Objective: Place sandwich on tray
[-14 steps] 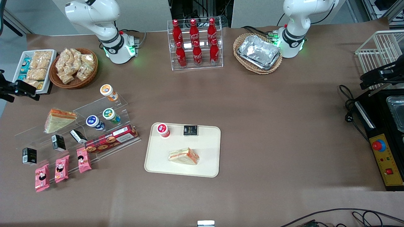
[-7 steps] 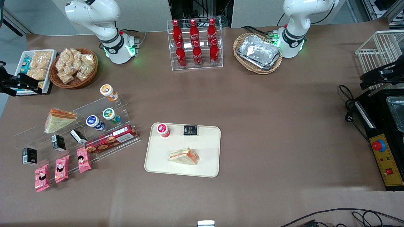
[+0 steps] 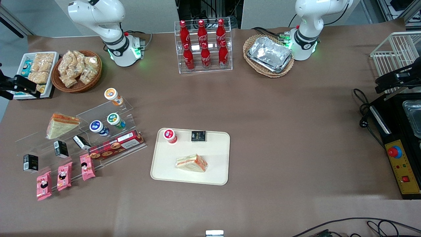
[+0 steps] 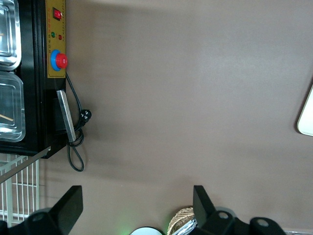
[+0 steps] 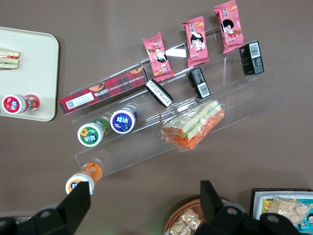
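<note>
On the cream tray (image 3: 215, 152), a wrapped sandwich (image 3: 191, 163) is already lying flat, so the placing is looking done; only parking the arm seems to be remaining. High over the working arm's end of the table, near the snack basket (image 3: 76, 71), the gripper (image 5: 142, 208) is hovering with fingers spread, carrying nothing.

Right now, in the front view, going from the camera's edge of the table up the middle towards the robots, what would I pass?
tray near rim → sandwich → black packet → rack of cola bottles. The gripper, open, hangs off this line, toward the working arm's end of the table.
</note>
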Robot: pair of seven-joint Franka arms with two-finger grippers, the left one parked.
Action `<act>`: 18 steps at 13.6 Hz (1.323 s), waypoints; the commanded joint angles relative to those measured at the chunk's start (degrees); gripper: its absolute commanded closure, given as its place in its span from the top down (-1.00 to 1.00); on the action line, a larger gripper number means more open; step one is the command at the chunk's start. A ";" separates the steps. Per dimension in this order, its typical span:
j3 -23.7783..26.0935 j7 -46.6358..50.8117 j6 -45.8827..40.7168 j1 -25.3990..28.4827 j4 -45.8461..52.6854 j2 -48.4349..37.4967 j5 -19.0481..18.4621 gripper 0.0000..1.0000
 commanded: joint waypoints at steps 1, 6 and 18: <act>0.83 0.56 -0.36 -1.01 3.12 2.49 0.45 1.00; 0.75 1.00 -0.28 -1.01 4.18 4.51 0.45 1.00; 0.83 1.00 0.25 -0.22 4.18 6.63 1.76 1.00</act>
